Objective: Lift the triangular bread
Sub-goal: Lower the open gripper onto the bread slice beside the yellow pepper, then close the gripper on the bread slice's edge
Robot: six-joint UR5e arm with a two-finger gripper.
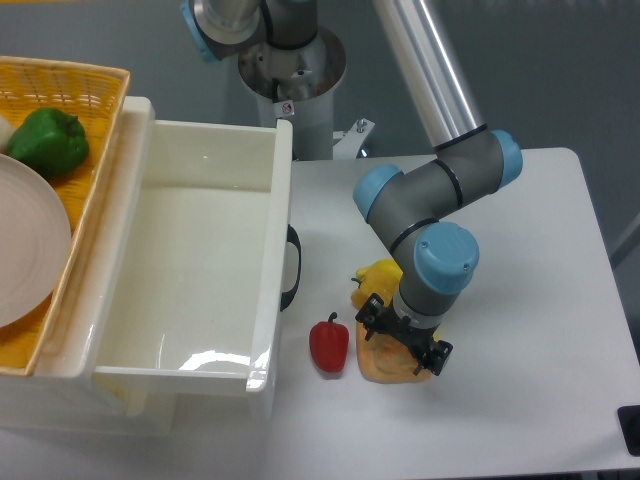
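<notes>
The triangular bread [383, 367], flat with a glossy orange-tan crust, lies on the white table just right of a small red pepper [329, 345]. My gripper [404, 338] points straight down over the bread's upper part, and the wrist hides much of it. Black fingers [369, 313] stick out on both sides of the wrist, spread apart, so the gripper looks open. The bread rests on the table. A lumpy yellow bell pepper [379, 274] sits just behind the gripper, partly hidden by the arm.
A large white bin [210, 180] with a black handle [291, 268] stands at the left. A yellow basket [95, 100] holds a green pepper [48, 140] and a white plate [25, 250]. The robot base [292, 70] stands at the back.
</notes>
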